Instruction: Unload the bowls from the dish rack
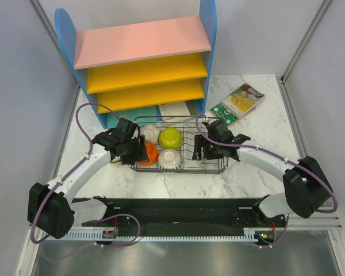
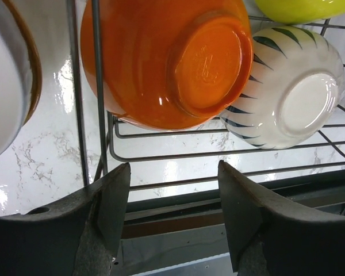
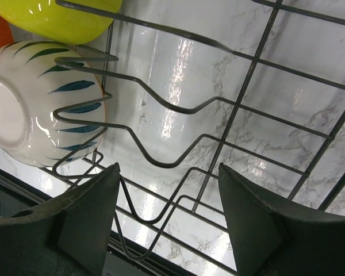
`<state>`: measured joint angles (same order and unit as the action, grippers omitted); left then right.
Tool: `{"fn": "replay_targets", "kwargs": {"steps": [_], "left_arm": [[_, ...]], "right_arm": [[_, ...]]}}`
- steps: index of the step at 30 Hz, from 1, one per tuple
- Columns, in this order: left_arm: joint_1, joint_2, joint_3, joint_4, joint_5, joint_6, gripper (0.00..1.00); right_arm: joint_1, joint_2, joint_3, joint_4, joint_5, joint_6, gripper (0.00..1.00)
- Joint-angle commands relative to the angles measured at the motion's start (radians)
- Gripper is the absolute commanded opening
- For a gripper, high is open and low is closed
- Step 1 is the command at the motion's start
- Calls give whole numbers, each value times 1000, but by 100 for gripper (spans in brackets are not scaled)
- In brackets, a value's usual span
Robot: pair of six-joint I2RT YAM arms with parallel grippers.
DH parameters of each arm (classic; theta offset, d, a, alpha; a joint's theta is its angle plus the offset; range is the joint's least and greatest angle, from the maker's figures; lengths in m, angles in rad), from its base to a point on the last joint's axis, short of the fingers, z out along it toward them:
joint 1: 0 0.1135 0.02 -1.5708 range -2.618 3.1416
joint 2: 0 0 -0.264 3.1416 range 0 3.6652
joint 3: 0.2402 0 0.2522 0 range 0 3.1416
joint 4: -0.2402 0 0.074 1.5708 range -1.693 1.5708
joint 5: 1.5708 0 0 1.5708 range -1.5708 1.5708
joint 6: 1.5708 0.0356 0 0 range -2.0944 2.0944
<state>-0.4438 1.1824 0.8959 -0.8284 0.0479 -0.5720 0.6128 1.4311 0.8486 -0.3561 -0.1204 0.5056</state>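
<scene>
1. At the middle of the top view, we see the dish rack (image 1: pixel 211 168) standing on the marble worktop (image 1: pixel 264 138), just in front of the blue shelf unit (image 1: pixel 144 63).
2. Four bowls sit in the left half of the rack. A white bowl (image 1: pixel 149 131) is at its upper left, with a yellow-green bowl (image 1: pixel 170 137) beside it. An orange bowl (image 1: pixel 151 153) is at its lower left, with a striped bowl (image 1: pixel 169 158) just to the right.
3. We find the left claw (image 1: pixel 139 150) at the rack's left end, close to the orange bowl. In the left wrist view its fingers stand apart with nothing between them. The orange bowl lies bottom-up at the top of that frame, clear of both fingers.
4. We find the right claw (image 1: pixel 200 148) over the rack's right half, among the prongs. Its fingers are spread too, gripping nothing, with only wire and marble showing between them.
5. At the upper right of the top view, a green-and-yellow packet (image 1: pixel 238 102) lies on the worktop, apart from the rack.
</scene>
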Motion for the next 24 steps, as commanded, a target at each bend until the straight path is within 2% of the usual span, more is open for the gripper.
{"fn": "replay_targets", "kwargs": {"steps": [1,10,17,24], "left_arm": [[-42,60,26,-11,-74,-46,69],[-99,177,66,5,-172,-112,69],[-99,79,12,6,-247,-164,75],[-101,42,-34,-9,-195,-216,77]], "right_arm": [[11,-55,-20,-53,22,16,77],[-28,-118,-63,-75,-15,39,77],[-31,-147,-92,-112,-44,27,75],[-31,-169,-103,-104,-76,33,75]]}}
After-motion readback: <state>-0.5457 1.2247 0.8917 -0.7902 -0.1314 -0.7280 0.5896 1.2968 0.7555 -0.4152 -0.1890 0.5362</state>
